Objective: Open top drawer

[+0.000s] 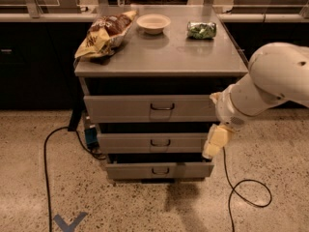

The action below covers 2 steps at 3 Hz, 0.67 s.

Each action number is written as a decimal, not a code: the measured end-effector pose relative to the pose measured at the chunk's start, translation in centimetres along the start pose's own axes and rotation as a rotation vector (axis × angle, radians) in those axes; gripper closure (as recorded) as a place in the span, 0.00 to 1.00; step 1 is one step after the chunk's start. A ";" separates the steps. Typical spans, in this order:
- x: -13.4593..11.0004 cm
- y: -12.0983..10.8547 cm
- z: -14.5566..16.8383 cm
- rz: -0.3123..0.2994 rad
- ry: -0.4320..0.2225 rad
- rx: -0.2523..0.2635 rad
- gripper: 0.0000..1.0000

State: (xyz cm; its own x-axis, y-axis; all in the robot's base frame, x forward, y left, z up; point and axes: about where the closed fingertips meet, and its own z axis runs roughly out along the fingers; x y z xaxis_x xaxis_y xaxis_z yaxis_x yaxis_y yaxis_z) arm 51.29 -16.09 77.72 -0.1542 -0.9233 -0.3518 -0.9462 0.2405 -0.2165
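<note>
Just below the top drawer [125,109], at its right edge, hang the jaws, spread unclear.

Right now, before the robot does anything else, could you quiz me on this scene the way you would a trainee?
1. True or false: the end effector is touching the handle of the top drawer.
2. What sits between the chip bag and the green packet on the cabinet top? A) a bowl B) a mug C) a bottle
3. Fill in: the cabinet has ___ drawers.
Key: 1 false, it hangs by the right end of the middle drawer. 2 A, the bowl. 3 three.
</note>
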 end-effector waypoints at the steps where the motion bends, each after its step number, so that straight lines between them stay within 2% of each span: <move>1: 1.7 -3.0 4.4 0.102 -0.030 0.059 0.00; 2: 1.7 -3.0 4.4 0.102 -0.030 0.059 0.00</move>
State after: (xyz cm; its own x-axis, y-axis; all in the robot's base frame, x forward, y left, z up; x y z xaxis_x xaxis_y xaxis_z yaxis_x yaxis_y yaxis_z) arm 55.08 -17.04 73.75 -0.2392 -0.8841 -0.4015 -0.9075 0.3506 -0.2312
